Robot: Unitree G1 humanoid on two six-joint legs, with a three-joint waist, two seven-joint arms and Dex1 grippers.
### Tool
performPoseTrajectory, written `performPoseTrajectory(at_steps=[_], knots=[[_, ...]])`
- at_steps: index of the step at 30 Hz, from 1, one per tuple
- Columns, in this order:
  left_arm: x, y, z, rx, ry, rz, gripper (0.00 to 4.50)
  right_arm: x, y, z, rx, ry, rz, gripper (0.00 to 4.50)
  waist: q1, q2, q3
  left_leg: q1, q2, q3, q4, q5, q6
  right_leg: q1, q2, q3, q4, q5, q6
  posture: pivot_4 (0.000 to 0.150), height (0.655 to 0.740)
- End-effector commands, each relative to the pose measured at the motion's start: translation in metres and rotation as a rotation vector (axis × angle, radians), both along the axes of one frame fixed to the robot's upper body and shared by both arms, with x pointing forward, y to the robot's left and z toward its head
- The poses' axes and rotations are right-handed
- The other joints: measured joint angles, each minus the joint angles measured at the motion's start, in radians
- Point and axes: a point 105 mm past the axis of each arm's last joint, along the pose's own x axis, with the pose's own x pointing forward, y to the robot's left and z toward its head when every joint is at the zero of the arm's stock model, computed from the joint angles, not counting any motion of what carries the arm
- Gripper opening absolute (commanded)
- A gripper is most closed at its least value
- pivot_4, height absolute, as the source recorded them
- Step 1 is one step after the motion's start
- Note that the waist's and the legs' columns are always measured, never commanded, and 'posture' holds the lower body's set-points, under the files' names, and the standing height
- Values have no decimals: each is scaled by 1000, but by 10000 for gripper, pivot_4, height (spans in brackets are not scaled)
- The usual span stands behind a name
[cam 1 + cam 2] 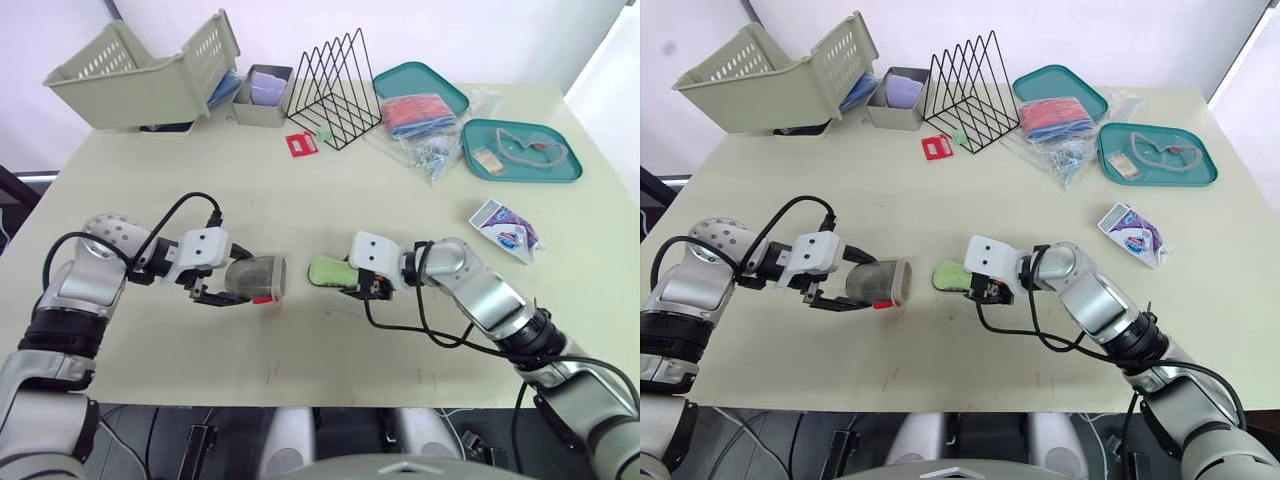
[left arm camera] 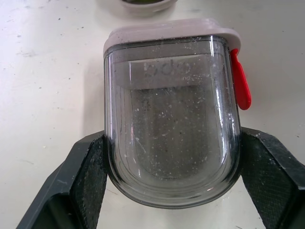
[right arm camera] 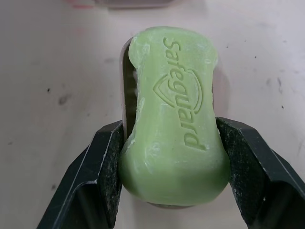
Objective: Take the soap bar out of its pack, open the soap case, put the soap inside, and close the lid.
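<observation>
While left claw (image 2: 174, 140) clamps the soap case (image 1: 258, 275), right claw (image 3: 169, 131) grips the soap bar (image 1: 328, 272) — long axis toward the case.

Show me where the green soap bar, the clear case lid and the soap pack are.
green soap bar (image 3: 174, 138): right wrist view, embossed top face.
clear case lid (image 2: 171, 138): left wrist view, middle of the clear dome.
soap pack (image 1: 505, 232): left eye view, printed front.

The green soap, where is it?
In the head views the green soap is near the table's front middle, gripped by the right gripper, just right of the clear case the left gripper holds.
</observation>
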Motion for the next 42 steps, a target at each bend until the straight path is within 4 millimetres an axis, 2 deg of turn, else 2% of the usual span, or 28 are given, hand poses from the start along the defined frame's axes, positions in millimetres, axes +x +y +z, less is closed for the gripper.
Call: performPoseTrajectory(at_steps=[1, 8, 15, 18, 21, 25, 28, 30, 35, 42], knots=[[2, -14, 12, -39, -55, -41, 34449, -9, -24, -4, -51, 65, -45, 24048, 11, 0, 0, 0, 0, 0, 0, 0, 0, 0, -1, 0, 0, 0, 0, 1500, 7400], [2, -50, 13, -134, -87, -114, 34449, -30, -52, 35, -61, 44, -46, 24048, 15, 0, 0, -1, 0, 0, 2, 0, 0, 0, -1, 0, -1, 0, 0, 1500, 7400], [1, -74, 2, -166, -83, -159, 34449, -36, -52, 43, -55, 51, -57, 24048, -2, 0, 0, -1, 1, -1, 2, 0, 0, 0, 2, -1, 0, 0, 0, 1500, 7400], [1, -77, 2, -172, -81, -166, 34449, -34, -53, 39, -72, 41, -72, 24048, -5, 0, 0, -1, 1, -1, 2, 0, 0, 0, 1, 0, 0, 0, 0, 1500, 7400], [3, -70, 3, -157, -88, -149, 34449, -33, -51, 40, -52, 35, -73, 24048, -6, 0, 0, -1, 1, -1, 2, 0, 0, 0, 1, 0, 0, 0, 0, 1500, 7400], [3, -65, 3, -146, -86, -139, 34449, -22, -49, 38, -41, -5, -87, 24048, -8, 0, 0, -1, 1, -1, 2, 0, 0, 0, 1, 0, 0, 0, 0, 1500, 7400], [1, -62, 4, -141, -88, -133, 34449, -19, -45, 31, -50, -14, -55, 39486, -9, 0, 0, -1, 1, -1, 2, 0, 0, 0, 1, 0, 0, 0, 0, 1500, 7400], [0, -60, 5, -138, -88, -128, 34449, -17, -43, 27, -57, -19, -40, 44522, -9, 0, 0, -1, 1, -1, 2, 0, 0, 0, 1, 0, 0, 0, 0, 1500, 7400], [-3, -56, 7, -135, -93, -112, 34449, -9, -42, 12, -89, -19, -12, 44522, -9, 0, 0, -1, 1, -1, 2, 0, 0, 0, 1, 0, 0, 0, 0, 1500, 7400], [-5, -52, 6, -132, -98, -93, 34449, -1, -53, 6, -116, -19, -11, 44522, -9, 0, 0, -1, 1, -1, 2, 0, 0, 0, 1, -1, 0, 0, 0, 1500, 7400]])
